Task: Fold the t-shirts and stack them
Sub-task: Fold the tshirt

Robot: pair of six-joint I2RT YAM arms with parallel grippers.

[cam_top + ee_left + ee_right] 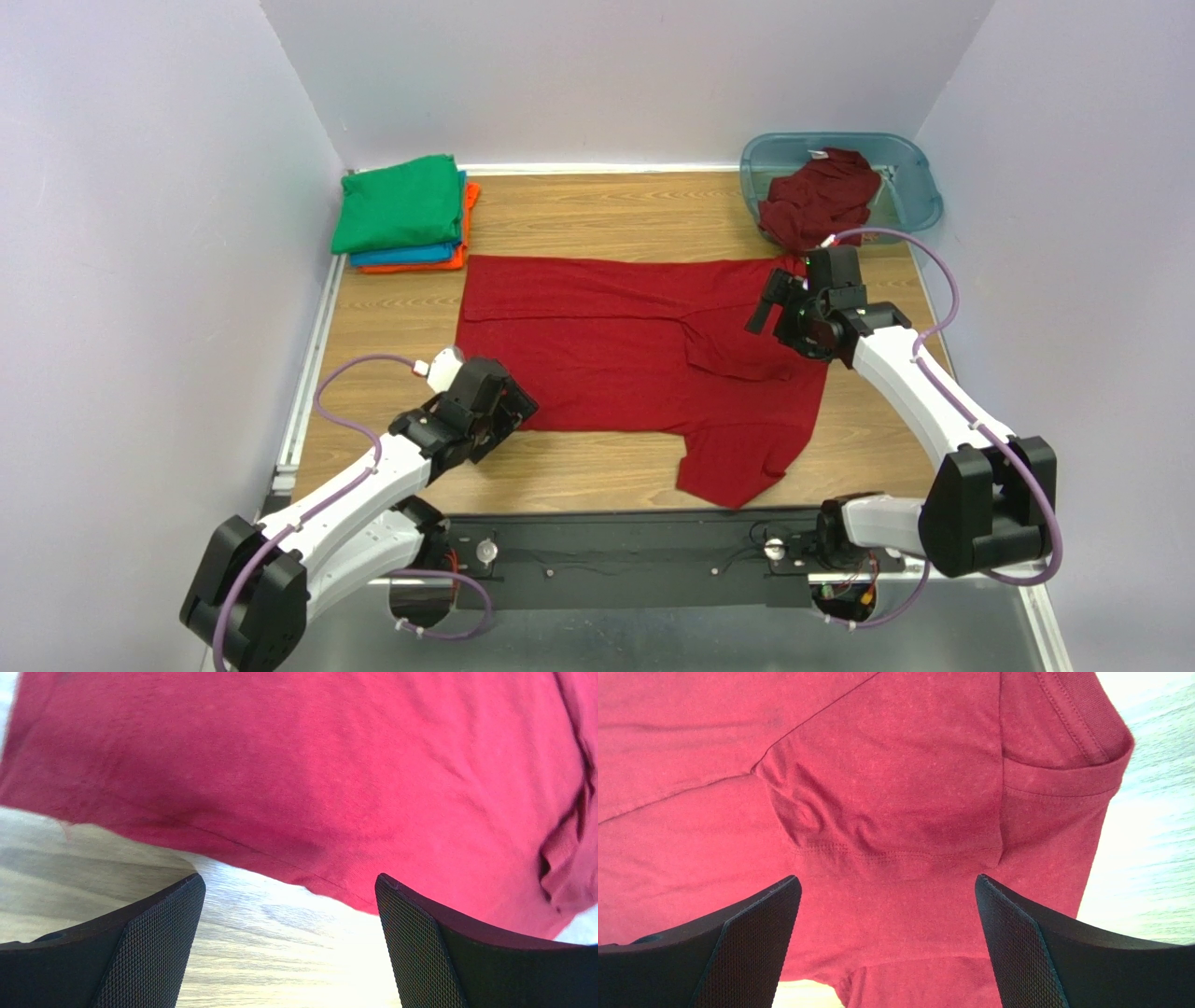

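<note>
Dark red shirt (617,350) lies spread left to right on the table (589,479), its near-left hem just beyond your left fingers (144,941), its right sleeve under your right fingers (1032,945), both pairs wide open, empty.

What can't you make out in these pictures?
Top view: the blue shirt and orange shirt show only edges; the green shirt covers them.
Top view: inside the tub, the crumpled dark red shirt hides the floor.
Both wrist views: the spread dark red shirt runs past the frame edges.
</note>
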